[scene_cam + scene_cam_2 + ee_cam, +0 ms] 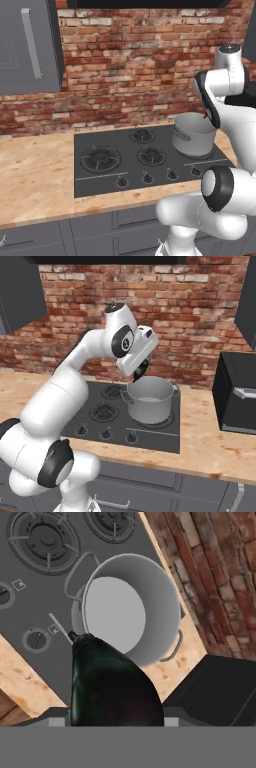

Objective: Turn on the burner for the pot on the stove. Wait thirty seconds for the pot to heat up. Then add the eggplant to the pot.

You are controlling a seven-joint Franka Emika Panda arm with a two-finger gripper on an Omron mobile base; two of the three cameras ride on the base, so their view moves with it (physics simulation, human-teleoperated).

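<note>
The eggplant (112, 684) is held in the gripper (140, 372), which is clamped around it, directly above the open pot (131, 609) on the stove (107, 172). The carrying step is judged nearly done; only the release into the pot is left, and whether the burner beneath is lit cannot be told. Below the gripper the pot's mouth is unobstructed. A black appliance (239, 393) is seen on the desk (210, 448), well off to the side, and a brick wall (190, 311) just behind.
</note>
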